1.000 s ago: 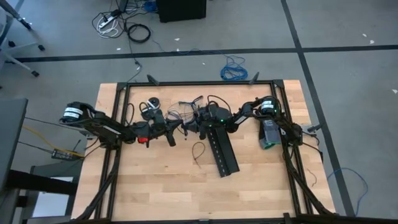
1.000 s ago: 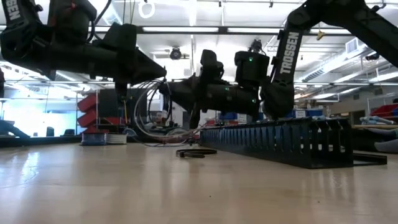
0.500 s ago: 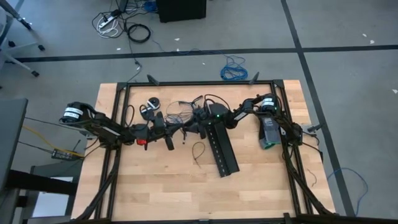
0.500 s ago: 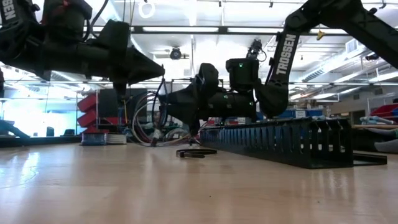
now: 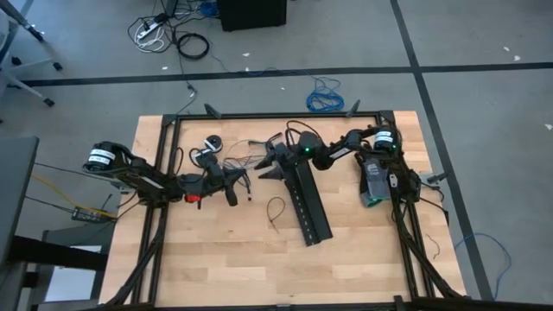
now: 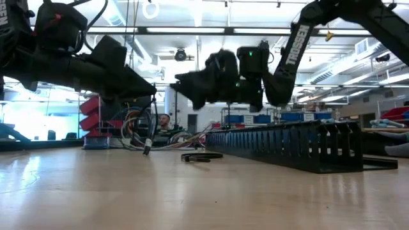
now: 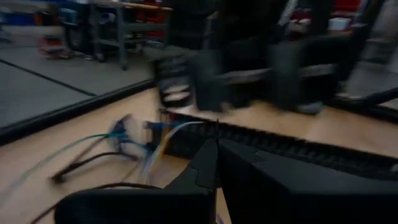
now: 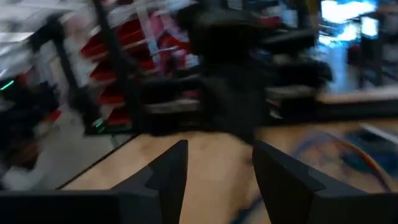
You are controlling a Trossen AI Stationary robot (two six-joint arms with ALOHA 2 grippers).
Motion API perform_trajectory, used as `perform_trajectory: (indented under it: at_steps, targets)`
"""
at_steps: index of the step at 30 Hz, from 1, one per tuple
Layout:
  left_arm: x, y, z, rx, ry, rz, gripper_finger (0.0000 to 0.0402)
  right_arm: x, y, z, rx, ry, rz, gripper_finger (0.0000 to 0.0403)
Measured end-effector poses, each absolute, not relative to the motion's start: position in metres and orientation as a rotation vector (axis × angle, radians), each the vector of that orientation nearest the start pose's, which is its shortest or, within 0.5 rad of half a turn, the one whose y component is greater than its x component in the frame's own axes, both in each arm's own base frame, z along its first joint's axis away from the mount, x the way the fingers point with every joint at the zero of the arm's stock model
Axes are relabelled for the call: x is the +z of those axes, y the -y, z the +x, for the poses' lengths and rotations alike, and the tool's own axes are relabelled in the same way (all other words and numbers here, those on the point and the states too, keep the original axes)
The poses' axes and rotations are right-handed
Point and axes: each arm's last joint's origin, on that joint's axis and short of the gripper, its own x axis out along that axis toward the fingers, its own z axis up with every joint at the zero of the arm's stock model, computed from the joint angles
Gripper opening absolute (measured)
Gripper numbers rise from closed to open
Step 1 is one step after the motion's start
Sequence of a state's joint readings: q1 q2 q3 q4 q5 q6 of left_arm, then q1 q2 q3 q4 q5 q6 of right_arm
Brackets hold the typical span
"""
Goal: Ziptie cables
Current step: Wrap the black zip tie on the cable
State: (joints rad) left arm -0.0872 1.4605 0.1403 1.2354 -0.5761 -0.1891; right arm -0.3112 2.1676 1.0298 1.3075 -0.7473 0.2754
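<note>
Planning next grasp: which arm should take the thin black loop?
Right, probably: right gripper is open, empty, near the black loop; left gripper is shut on the cables.

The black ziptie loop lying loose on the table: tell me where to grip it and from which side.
Grip the ziptie loop on its thin straight tail end, which points toward the near edge of the table, and come straight down from above. It lies flat on the table, apart from the perforated black strip, so there seems to be room for fingers on either side of the strand.
</note>
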Motion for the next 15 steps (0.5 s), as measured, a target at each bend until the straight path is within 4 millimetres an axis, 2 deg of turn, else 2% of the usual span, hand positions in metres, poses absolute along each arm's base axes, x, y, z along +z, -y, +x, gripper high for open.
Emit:
perform_trajectory:
  at_steps: [4,7,12,15]
  targets:
    - [0.135,0.001,0.200,0.535,-0.039,-0.133,0.0000,0.148,0.101,0.400,0.463,0.036,0.073,0.0174]
    - [0.135,0.000,0.200,0.538,-0.040,-0.128,0.0000,0.145,0.093,0.402,0.481,-0.041,-0.039,0.0175]
    - [0.135,-0.002,0.201,0.545,-0.042,-0.122,0.0000,0.139,0.068,0.421,0.506,-0.238,-0.227,0.0173]
    - [0.135,-0.002,0.201,0.526,-0.050,-0.102,0.0000,0.141,0.053,0.432,0.439,-0.404,-0.448,0.0168]
